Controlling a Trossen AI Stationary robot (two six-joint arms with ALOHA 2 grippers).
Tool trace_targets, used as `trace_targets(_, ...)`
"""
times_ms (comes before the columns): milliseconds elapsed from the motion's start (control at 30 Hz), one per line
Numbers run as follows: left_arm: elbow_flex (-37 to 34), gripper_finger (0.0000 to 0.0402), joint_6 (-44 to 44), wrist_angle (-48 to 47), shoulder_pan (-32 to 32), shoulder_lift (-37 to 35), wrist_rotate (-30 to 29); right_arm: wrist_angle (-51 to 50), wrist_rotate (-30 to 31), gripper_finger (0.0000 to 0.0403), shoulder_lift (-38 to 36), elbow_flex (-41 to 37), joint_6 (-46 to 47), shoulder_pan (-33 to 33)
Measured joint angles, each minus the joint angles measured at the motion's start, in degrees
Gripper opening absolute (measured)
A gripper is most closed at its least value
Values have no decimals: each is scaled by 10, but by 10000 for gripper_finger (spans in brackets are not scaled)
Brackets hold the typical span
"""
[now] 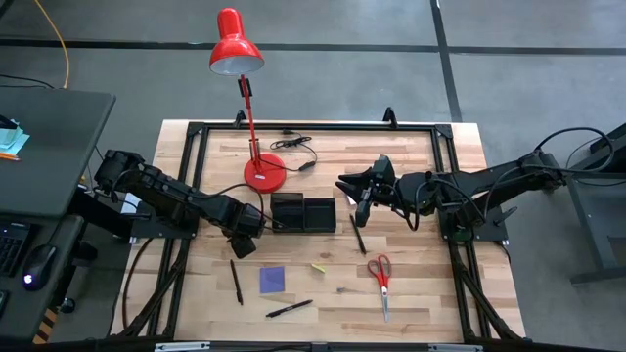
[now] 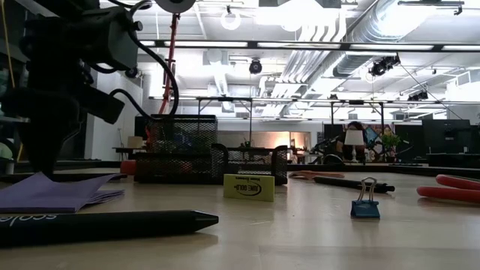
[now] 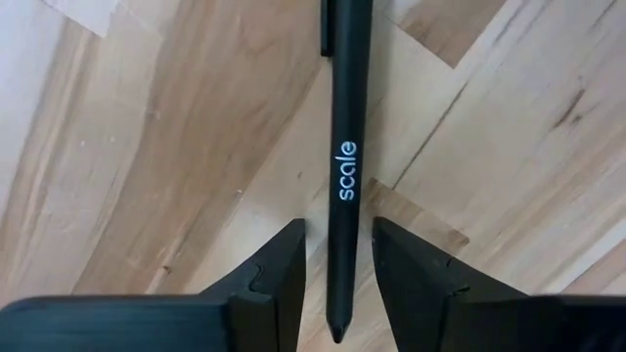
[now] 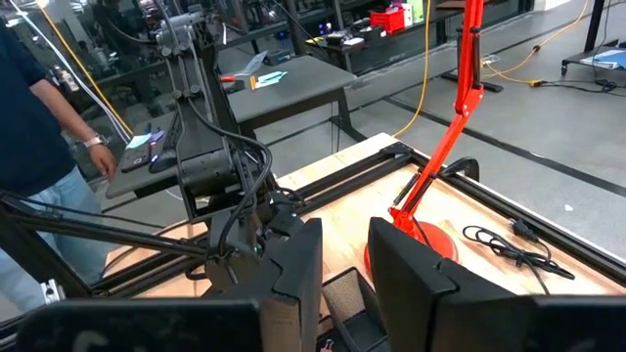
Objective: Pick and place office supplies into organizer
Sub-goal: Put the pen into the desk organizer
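A: From above, where are we?
B: Left gripper [image 1: 243, 244] hangs over a pen [image 1: 236, 282] on the counter [image 1: 430, 293], beside the organizer [image 1: 303, 212]; right gripper [image 1: 364, 196] waits near it, fingers parted, empty.
A: Left wrist view?
B: Fingers [image 3: 284, 279] spread astride the pen [image 3: 344, 166], not yet pinching. Next, I'd judge: lower, squeeze, lift.

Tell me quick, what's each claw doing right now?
Left gripper: open, fingers either side of a black pen on the table, not gripping it.
Right gripper: open, holding nothing, up beside the organizer.
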Motion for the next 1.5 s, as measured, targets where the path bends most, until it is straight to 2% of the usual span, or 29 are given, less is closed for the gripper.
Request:
trace_targets(500,0,12,15,0,0,-1,13,3,1,81,0,0,0,0)
trace_targets(1100,0,8,18,0,0,-1,21,3,1,81,0,0,1,0)
trace_targets(1233,0,4,24,-1,0,-4,41,3,1,81,0,0,0,0)
trace_targets(1500,34,6,31,-39,0,-26,50,3,1,81,0,0,-9,0)
